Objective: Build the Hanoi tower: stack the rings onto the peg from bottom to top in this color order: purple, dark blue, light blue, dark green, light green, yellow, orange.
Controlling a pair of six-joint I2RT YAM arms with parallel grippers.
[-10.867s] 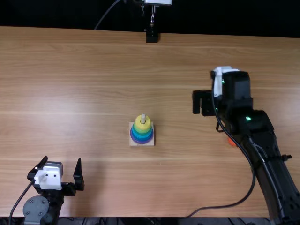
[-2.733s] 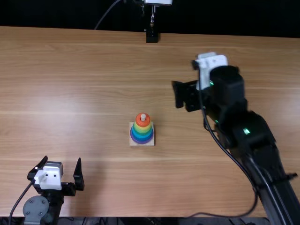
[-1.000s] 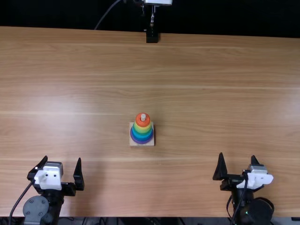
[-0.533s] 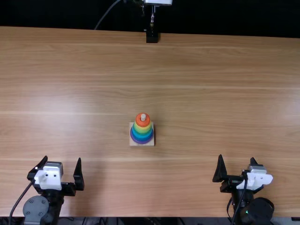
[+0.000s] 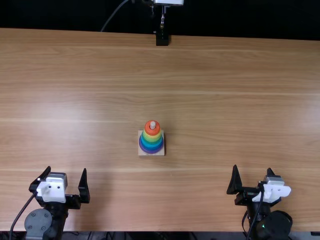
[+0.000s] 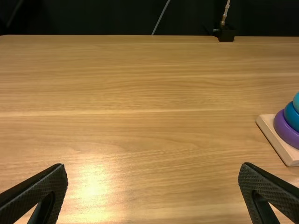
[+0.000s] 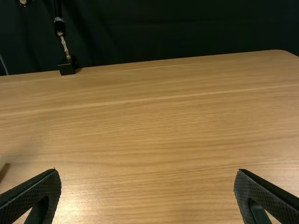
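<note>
Near the middle of the table, the ring tower stands on its square wooden base (image 5: 158, 153). Its orange ring (image 5: 152, 131) is at the top around the peg (image 5: 152, 125), above yellow, then green-blue rings, with the purple ring (image 5: 151, 151) lowest. My left gripper (image 5: 67, 182) rests open at the near left, away from the tower; my right gripper (image 5: 253, 175) is open at the near right. In the left wrist view, the purple ring (image 6: 285, 130) lies on the base beyond my left gripper (image 6: 153, 175). In the right wrist view my right gripper (image 7: 147, 177) holds nothing.
A black stand (image 5: 162, 39) is fixed at the table's far edge, behind the tower. Bare wooden table (image 5: 200, 100) surrounds the tower, and a cable runs beside the left arm.
The right arm has pulled back from the upper right to the near right edge. An orange ring now tops the tower, where yellow was uppermost earlier. The left arm has kept still.
</note>
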